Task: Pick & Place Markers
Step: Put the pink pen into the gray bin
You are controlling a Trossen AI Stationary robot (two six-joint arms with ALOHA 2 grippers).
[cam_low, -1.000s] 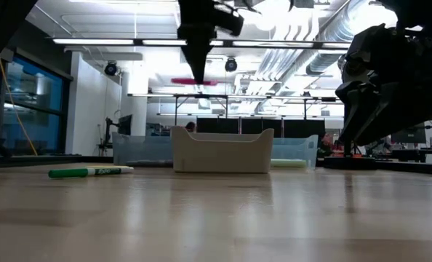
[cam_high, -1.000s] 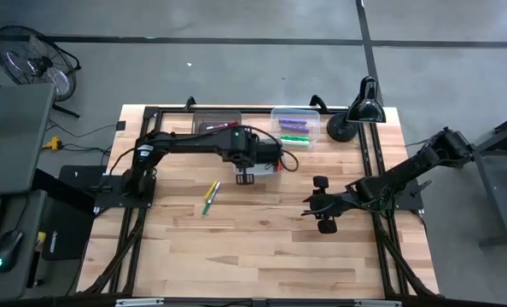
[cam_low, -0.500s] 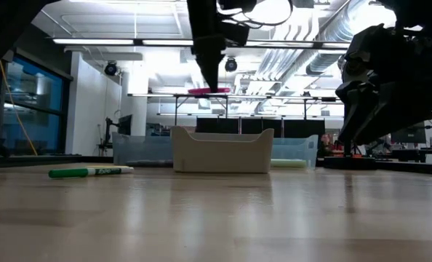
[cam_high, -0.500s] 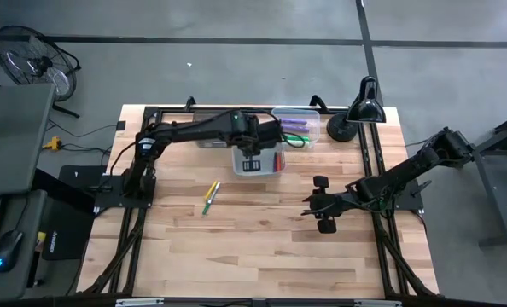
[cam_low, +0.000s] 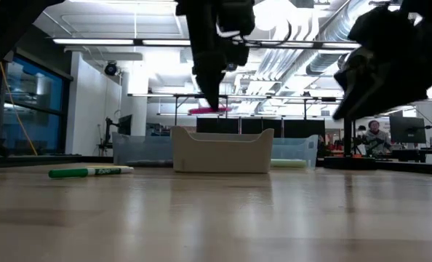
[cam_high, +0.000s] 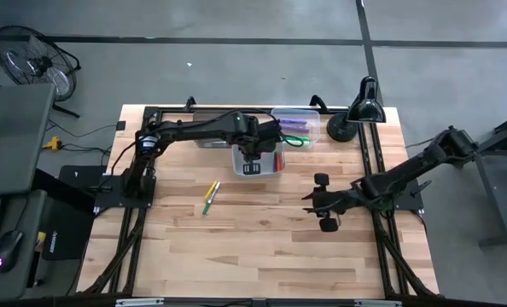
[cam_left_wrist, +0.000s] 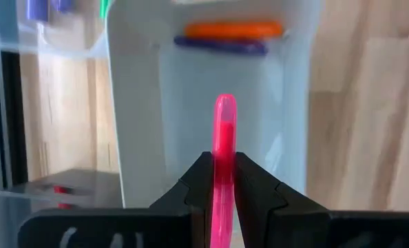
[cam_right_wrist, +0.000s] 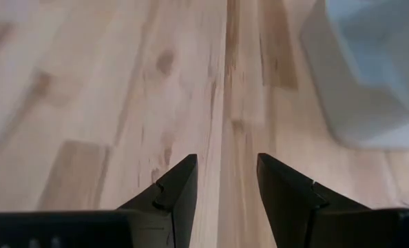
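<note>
My left gripper (cam_high: 252, 164) hangs over the white bin (cam_high: 237, 159) and is shut on a pink marker (cam_left_wrist: 224, 124). In the low view the marker (cam_low: 209, 110) lies level just above the bin's rim (cam_low: 223, 131). An orange marker (cam_left_wrist: 233, 29) and a purple one (cam_left_wrist: 222, 45) lie against the bin's right wall. A green and a yellow marker (cam_high: 210, 197) lie flat on the table near of the bin; the green one (cam_low: 89, 172) also shows in the low view. My right gripper (cam_high: 311, 204) is open over bare wood (cam_right_wrist: 226, 169) on the table's right side. My left gripper pinches the pink marker's shaft (cam_left_wrist: 224, 155) between its two fingers, coming from above and pointing down. The fingers lie across the marker. It is lifted clear and held level over the white bin; its free end (cam_left_wrist: 224, 103) sticks out past the fingertips.
A clear bin (cam_high: 295, 126) with purple and green markers and a darker bin (cam_high: 215, 122) stand at the far edge behind the white bin. A black desk lamp (cam_high: 356, 115) stands at the far right corner. Bare wood lies across the near half of the table.
My left gripper has carried the pink marker from the white bin's near edge toward the far edge, over the bin, and then down toward its rim. It has stayed shut on the marker. My right arm has risen slightly.
</note>
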